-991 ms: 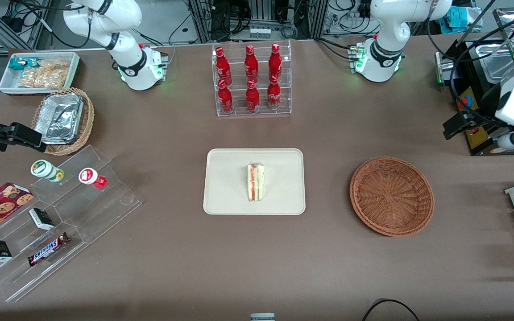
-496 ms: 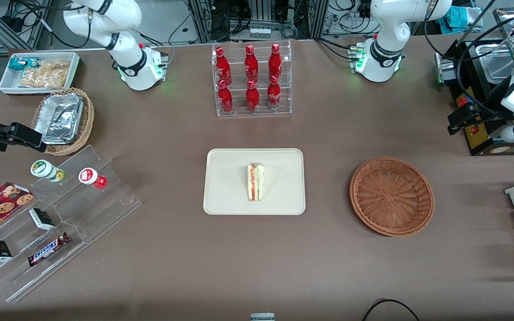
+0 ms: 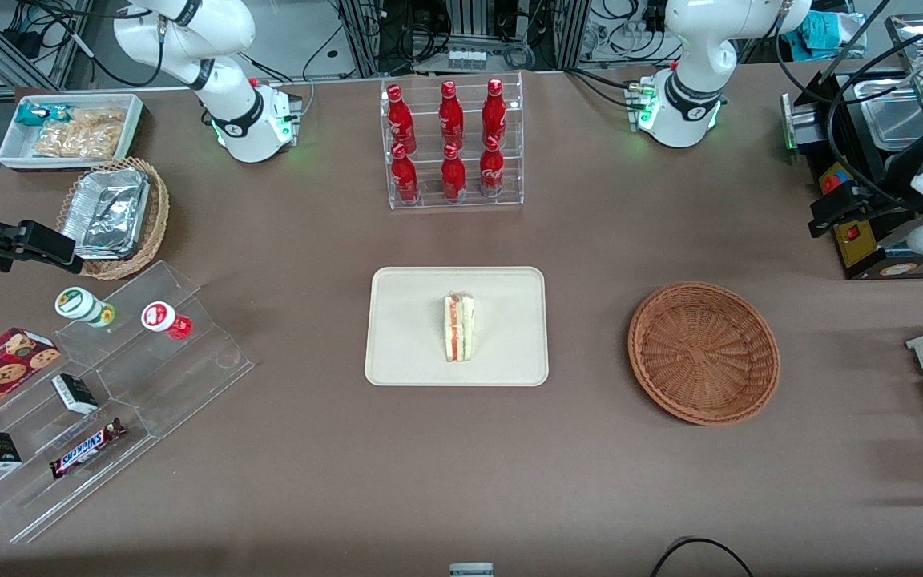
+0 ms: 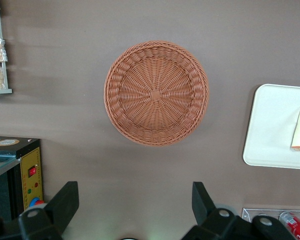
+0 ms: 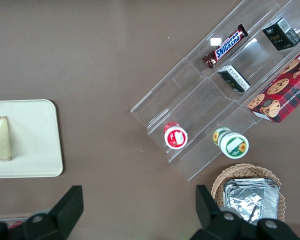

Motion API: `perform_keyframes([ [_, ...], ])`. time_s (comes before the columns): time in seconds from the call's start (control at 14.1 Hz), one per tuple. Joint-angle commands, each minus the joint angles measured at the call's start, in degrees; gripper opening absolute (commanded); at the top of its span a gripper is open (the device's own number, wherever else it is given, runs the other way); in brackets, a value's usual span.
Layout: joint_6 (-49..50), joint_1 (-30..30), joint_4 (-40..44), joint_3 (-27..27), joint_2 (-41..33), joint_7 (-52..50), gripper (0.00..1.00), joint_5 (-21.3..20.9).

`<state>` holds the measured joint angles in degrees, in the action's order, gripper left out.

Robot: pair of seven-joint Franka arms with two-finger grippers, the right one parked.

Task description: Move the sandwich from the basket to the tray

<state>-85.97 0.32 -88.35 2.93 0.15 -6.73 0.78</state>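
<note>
Already the sandwich (image 3: 459, 327) is lying on the tray (image 3: 405, 353), center frame, long axis pointing up-frame. Gripper (image 4: 135, 207) is hovering empty with fingers apart at the right edge, above the table beside the basket (image 3: 703, 353) (empty), well apart from the sandwich.

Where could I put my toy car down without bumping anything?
Bare table lies between the tray and the basket, which is empty too. The sandwich fills the tray's middle. The open end effector hangs above the table beside the basket. The snack shelves are crowded.
</note>
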Motion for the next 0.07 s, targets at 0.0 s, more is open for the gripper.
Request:
perform_keyframes([
  [0.0, 1.1, 0.6, 0.2, 0.3, -0.7, 1.1, 1.0, 0.9],
])
